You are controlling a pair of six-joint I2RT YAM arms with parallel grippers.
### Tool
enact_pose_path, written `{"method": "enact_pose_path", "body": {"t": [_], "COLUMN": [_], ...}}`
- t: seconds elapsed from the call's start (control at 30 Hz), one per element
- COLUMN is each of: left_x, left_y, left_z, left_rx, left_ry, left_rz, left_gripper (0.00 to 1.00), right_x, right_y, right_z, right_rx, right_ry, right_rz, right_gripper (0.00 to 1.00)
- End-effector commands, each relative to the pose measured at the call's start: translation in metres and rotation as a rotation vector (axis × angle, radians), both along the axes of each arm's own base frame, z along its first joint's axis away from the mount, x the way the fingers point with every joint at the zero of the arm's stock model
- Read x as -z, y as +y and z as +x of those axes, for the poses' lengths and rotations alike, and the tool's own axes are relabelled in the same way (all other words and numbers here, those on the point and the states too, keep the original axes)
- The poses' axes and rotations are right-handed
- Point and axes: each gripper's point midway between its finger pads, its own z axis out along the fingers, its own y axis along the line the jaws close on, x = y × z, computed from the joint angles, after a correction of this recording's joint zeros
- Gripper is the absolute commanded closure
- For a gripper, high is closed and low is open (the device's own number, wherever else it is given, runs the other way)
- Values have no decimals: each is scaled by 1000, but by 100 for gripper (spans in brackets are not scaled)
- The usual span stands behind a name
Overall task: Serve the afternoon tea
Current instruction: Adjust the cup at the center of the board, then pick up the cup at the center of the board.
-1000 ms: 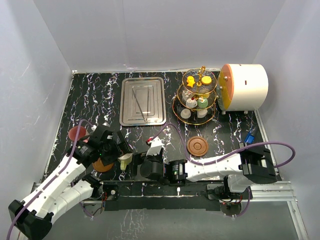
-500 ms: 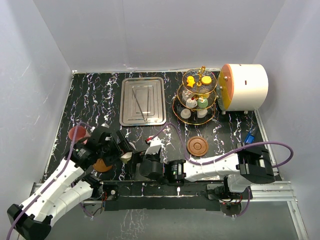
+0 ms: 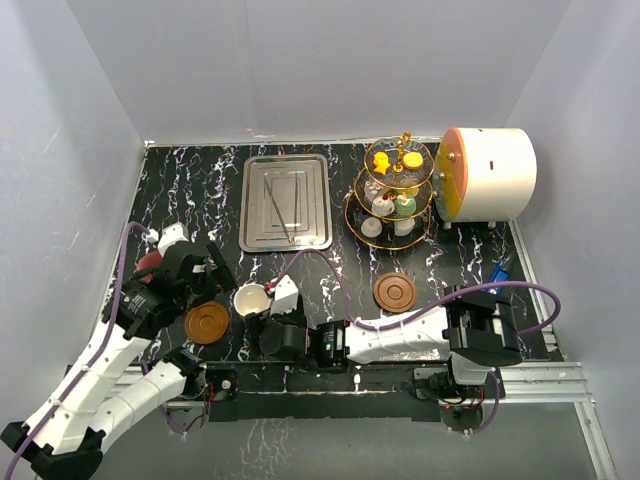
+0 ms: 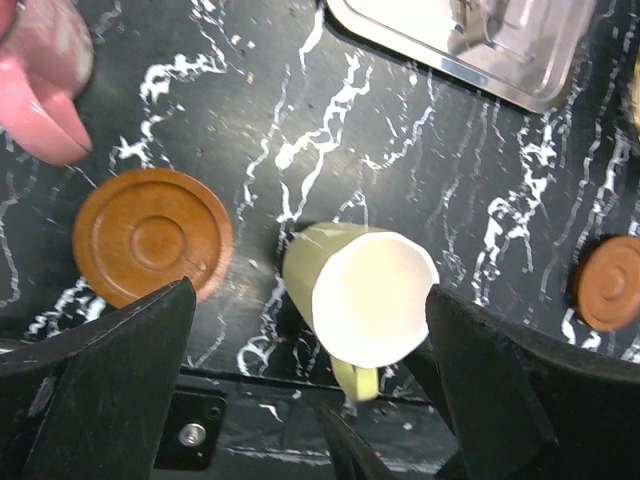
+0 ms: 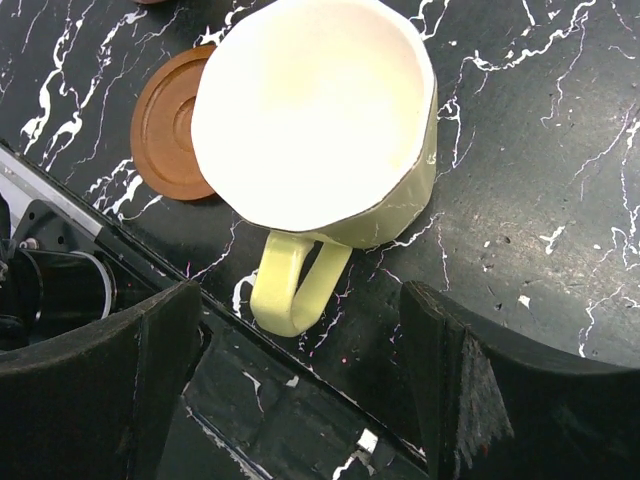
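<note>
The cream cup (image 3: 250,298) rests on the black table, mouth up, its handle toward the near edge. It also shows in the left wrist view (image 4: 360,300) and the right wrist view (image 5: 315,110). My right gripper (image 3: 264,313) (image 5: 300,370) is open, its fingers on either side of the cup's handle and not touching it. My left gripper (image 3: 218,283) (image 4: 300,400) is open and empty, to the left of the cup. One brown saucer (image 3: 207,322) (image 4: 150,235) lies just left of the cup; the other saucer (image 3: 395,292) lies at mid-right. The maroon cup (image 3: 150,263) (image 4: 40,80) is half hidden behind my left arm. The three-tier stand (image 3: 395,195) holds small cakes.
A steel tray (image 3: 285,202) with tongs in it lies at the back centre. A big white cylinder (image 3: 490,172) with an orange end stands at the back right, next to the stand. The arm bases and a metal rail run along the near edge.
My left gripper has let go of the cream cup and drawn back to the left. The cup now sits on the table. My right gripper has moved left up to the cup.
</note>
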Motion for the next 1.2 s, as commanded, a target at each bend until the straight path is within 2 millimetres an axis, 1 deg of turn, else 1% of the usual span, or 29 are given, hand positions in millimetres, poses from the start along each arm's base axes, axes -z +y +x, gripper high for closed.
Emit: {"method": "enact_pose_path", "body": {"t": [0.0, 0.03, 0.17, 0.33, 0.43, 0.47, 0.5, 0.6, 0.7, 0.77, 0.83, 0.9, 0.93, 1.0, 1.07, 1.17], "left_x": [-9, -9, -6, -11, -11, -10, -9, -7, 1, 9, 9, 9, 10, 11, 14, 16], "left_y": [20, 17, 18, 12, 19, 22, 25, 32, 35, 35, 34, 38, 38, 36, 34, 34], "left_z": [17, 25, 41, 61, 68, 70, 72, 77, 77, 76, 76, 76, 76, 77, 78, 79], "left_rx": [14, 35, 42, 98, 122, 122, 119, 101, 75, 67, 66, 52, 50, 60, 73, 80], "left_ry": [-73, -88, -91, -158, -160, -158, -161, -185, -192, -188, -183, -179, -176, -172, -162, -147], "left_rz": [167, 182, 265, 295, 354, 372, 386, 400, 397, 388, 385, 401, 404, 399, 400, 413], "left_gripper": [1, 1, 1, 1, 1, 1, 1, 1, 1, 1, 1, 1, 1, 1, 1, 1], "right_x": [-22, -23, -21, -20, -21, -10, -7, -4, 0, 4, 4, 4, 4, 3, 2, 4], "right_y": [9, 8, 9, 18, 23, 26, 27, 33, 33, 27, 21, 14, 10, 3, -5, -24], "right_z": [9, 13, 24, 26, 26, 25, 25, 25, 29, 33, 38, 41, 43, 45, 48, 49], "right_rx": [18, 32, 54, 22, -5, -16, -23, -34, -14, 18, 51, 72, 79, 83, 91, 114], "right_ry": [-51, -58, -54, -33, -22, -16, -13, -13, -18, -25, -32, -41, -46, -53, -63, -70], "right_rz": [22, 21, 17, 18, 18, -7, -16, -41, -80, -106, -123, -136, -141, -155, -178, -225], "right_gripper": [22, 24, 30, 37, 40, 41, 42, 49, 54, 58, 62, 72, 76, 79, 85, 91]}}
